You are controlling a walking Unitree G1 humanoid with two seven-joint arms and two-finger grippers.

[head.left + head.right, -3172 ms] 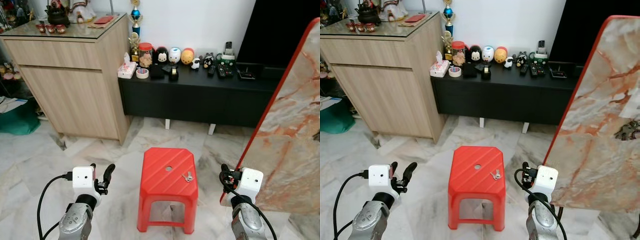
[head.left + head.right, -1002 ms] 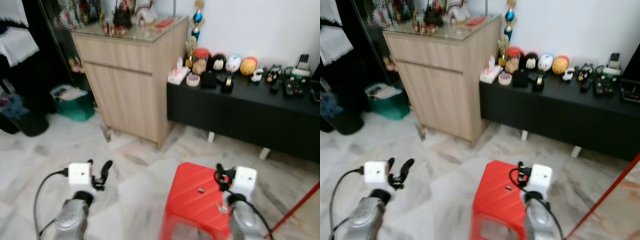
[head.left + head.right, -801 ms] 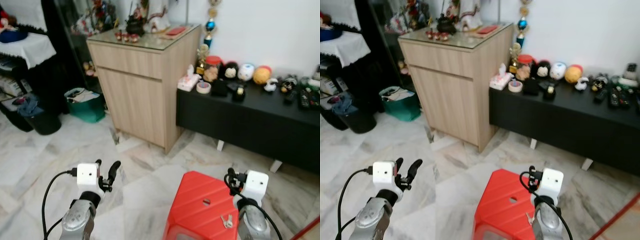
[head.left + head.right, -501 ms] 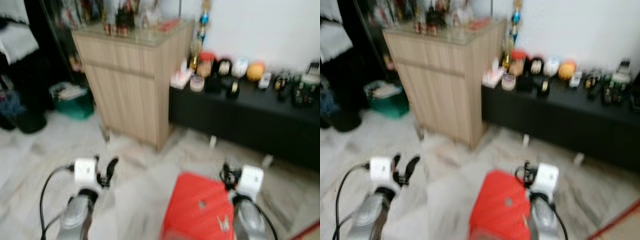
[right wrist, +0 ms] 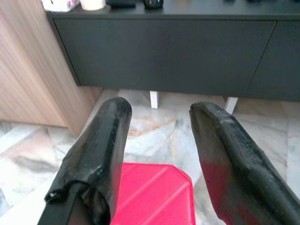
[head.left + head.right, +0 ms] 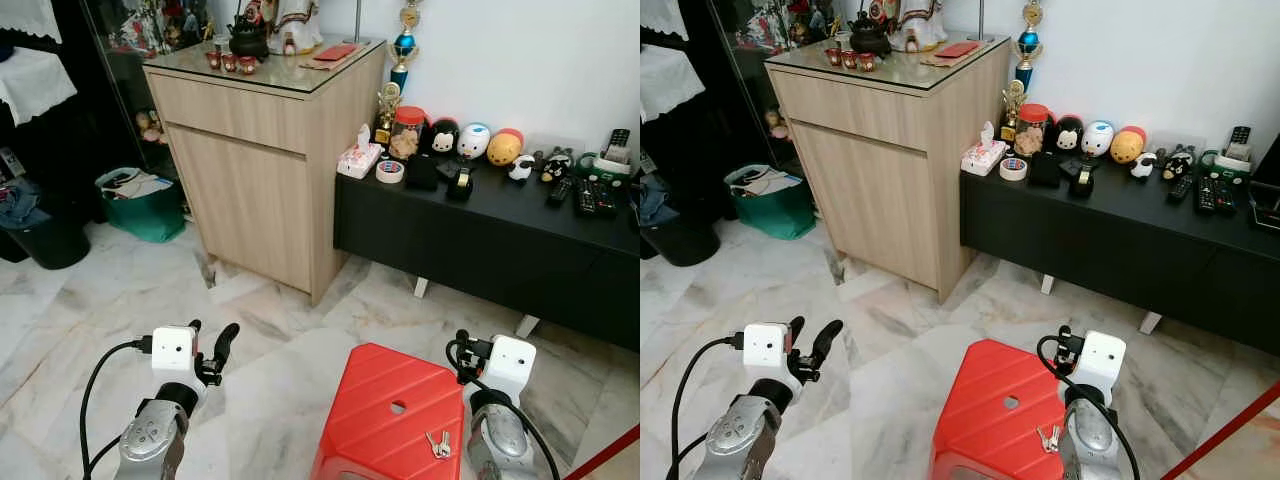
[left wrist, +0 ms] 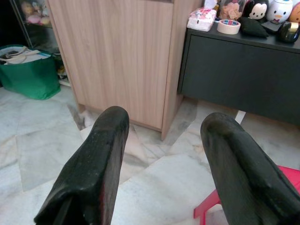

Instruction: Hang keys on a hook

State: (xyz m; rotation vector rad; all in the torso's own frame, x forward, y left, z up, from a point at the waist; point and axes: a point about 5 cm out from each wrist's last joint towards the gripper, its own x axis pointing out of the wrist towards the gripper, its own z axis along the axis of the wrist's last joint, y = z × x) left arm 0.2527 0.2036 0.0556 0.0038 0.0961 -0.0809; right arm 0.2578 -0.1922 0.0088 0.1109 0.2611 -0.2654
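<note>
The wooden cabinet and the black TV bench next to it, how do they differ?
The wooden cabinet is tall, light wood with a glass top; the black bench is low, long and matte black. The cabinet carries a teapot set, the bench toys and remotes. Both stand against the white wall.

Bright, even indoor light; all views sharp.

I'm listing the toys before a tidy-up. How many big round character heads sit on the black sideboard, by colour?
black head: 1
white head: 1
orange head: 1
Total: 3
</note>
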